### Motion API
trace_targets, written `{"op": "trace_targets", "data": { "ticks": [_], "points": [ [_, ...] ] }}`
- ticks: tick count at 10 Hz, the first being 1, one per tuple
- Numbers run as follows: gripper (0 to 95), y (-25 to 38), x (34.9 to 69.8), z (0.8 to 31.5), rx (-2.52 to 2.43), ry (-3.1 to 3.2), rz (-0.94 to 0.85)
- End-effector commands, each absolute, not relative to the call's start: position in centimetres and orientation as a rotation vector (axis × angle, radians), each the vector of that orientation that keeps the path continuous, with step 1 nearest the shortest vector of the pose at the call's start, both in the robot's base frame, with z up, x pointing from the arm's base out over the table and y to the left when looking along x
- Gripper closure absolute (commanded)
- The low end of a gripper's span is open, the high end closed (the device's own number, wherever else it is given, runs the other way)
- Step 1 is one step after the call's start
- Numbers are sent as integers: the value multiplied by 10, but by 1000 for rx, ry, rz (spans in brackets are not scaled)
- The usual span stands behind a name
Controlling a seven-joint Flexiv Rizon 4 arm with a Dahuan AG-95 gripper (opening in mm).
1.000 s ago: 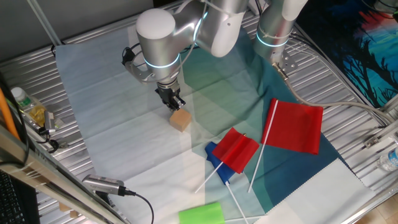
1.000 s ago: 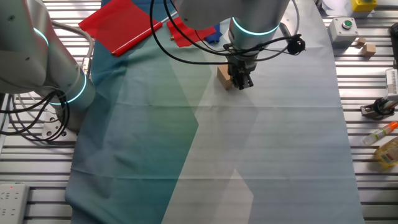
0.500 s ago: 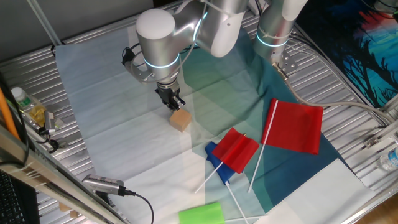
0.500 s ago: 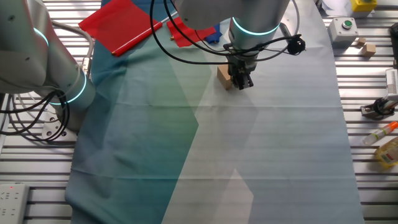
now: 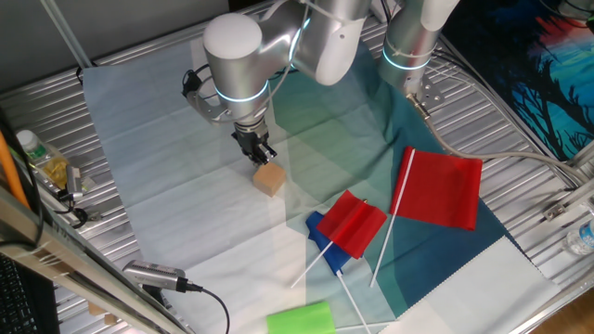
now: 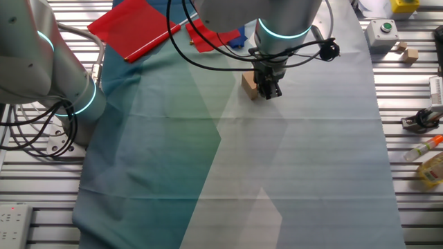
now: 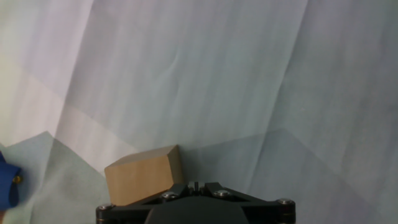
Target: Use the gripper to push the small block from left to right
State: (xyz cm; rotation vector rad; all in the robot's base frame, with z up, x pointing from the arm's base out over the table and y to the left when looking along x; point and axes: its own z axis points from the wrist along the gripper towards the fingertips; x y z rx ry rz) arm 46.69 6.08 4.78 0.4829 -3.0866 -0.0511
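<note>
The small block [image 5: 270,179] is a light-brown wooden cube on the pale cloth. It also shows in the other fixed view [image 6: 248,84] and in the hand view [image 7: 140,177]. The gripper [image 5: 260,152] is the black tip of the silver arm with the cyan ring. Its fingers are closed together and hold nothing. The tip stands low over the cloth, right beside the block and touching or nearly touching its side, as the other fixed view [image 6: 268,90] shows. In the hand view the gripper [image 7: 195,186] has the block at its left.
Red flags [image 5: 444,188] [image 5: 353,223] on white sticks lie right of the block, with a blue piece [image 5: 325,243] under one. A green flag [image 5: 300,319] lies at the front edge. The silver arm's base stands behind. Bottles and cables line the metal table edges.
</note>
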Motion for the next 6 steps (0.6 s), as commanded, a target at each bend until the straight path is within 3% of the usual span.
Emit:
{"op": "trace_targets", "data": {
  "ticks": [1, 6],
  "points": [
    [950, 61, 467, 48, 499, -3092, -58],
    [950, 61, 467, 48, 513, -3125, -41]
  ]
}}
